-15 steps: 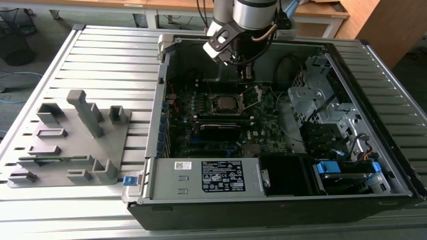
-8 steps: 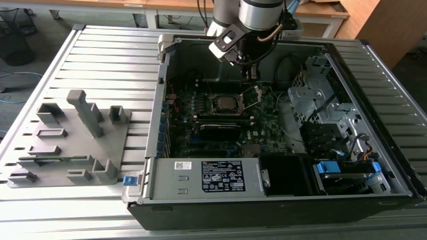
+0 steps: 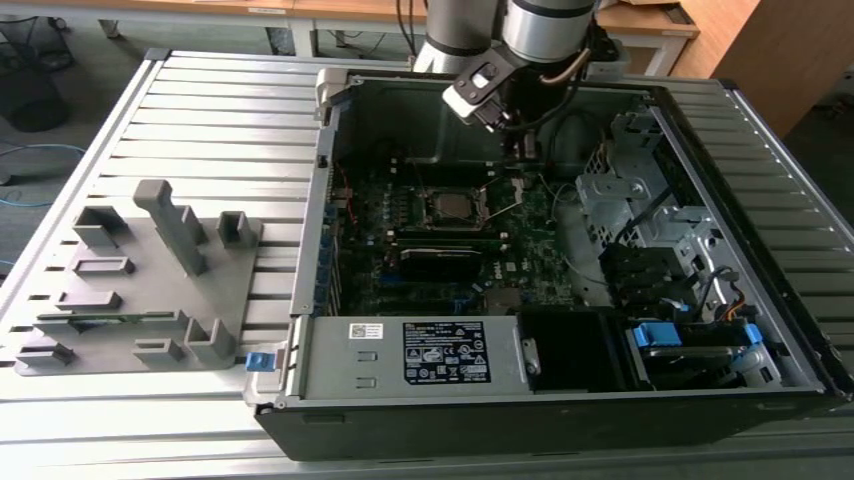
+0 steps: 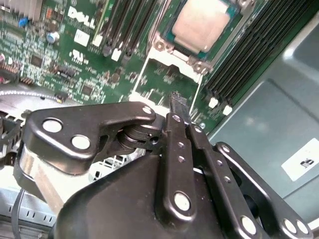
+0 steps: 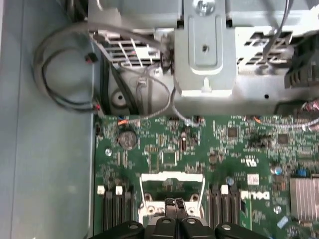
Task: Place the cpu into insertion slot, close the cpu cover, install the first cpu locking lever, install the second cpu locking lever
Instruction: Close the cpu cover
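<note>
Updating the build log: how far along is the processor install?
Done: the chip sits in the socket. In hand: the shut gripper is at the edge of the open cover. Left: the cover is not yet closed or locked down.

We record the cpu (image 3: 454, 207) seated in the insertion slot (image 3: 424, 216) on the motherboard (image 3: 534, 232) (inside the case (image 3: 320, 170)). The power supply box (image 3: 400, 355) lies before it, and the tray (image 3: 134, 290) is beside the case on the exterior view's left.
</note>
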You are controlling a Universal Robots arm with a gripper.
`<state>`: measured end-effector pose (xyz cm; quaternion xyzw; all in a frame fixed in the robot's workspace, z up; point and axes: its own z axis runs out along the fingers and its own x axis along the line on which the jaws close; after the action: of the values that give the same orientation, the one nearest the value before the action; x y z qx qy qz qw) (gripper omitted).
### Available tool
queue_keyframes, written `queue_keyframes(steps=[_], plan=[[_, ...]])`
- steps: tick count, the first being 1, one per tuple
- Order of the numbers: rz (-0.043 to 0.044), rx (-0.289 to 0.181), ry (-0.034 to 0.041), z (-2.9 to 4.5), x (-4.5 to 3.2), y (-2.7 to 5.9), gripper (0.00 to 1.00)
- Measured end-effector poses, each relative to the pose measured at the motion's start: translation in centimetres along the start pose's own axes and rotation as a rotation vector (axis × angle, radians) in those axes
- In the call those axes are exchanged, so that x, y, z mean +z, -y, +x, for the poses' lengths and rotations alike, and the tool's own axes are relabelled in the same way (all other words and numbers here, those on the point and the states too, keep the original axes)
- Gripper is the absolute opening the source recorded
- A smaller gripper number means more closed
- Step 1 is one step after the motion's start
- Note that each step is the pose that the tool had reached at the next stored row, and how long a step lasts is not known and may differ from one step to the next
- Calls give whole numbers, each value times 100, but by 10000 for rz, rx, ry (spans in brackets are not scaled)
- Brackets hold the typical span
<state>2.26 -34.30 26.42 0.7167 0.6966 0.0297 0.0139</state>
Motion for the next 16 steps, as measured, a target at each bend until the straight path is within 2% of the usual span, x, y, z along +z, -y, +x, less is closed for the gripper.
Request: queue_keyframes(steps=[11, 16], plan=[[26, 0, 4, 8, 19, -306, 11], [27, -1, 2, 11, 25, -392, 11]])
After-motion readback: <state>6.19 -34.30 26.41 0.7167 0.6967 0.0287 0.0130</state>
